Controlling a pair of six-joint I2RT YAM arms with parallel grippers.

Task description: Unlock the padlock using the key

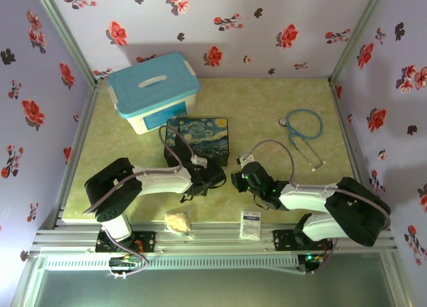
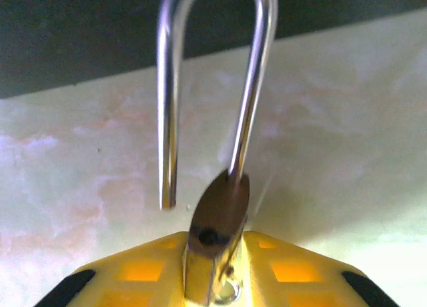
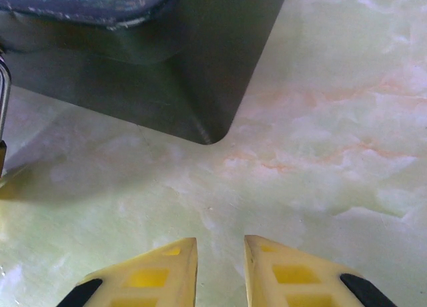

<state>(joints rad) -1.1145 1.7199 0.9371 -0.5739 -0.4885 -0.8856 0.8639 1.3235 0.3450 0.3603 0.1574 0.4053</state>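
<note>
So, the padlock [image 2: 217, 230] sits upright in the left gripper [image 2: 217, 245]. The jaws are clamped on its thin brass body, above the table [image 3: 333, 153] and just in front of the tin box [image 3: 167, 73]. On the shackle [image 2: 257, 87], one leg hangs free beside the body and the other is seated, so I judge it unlocked.

The right gripper [image 3: 220, 248] is low and just beside it. Its jaws are a narrow gap apart with nothing in them.

Risks:
- The grip is on a narrow body, so any push from the right arm could twist it in the pads or make it slip.
- Pressing down on the shackle top could reseat the free leg and re-latch it.
- The right fingers [image 3: 160, 270] are near the box corner, and a sideways move could clip it.

Unclear:
- I can't pick out the key. A silvery loop [image 2: 228, 292] under the body may be it or its ring, but it's cut off by the frame.
- The shackle top is cropped.
- From the top camera the lock is too small to read.
</note>
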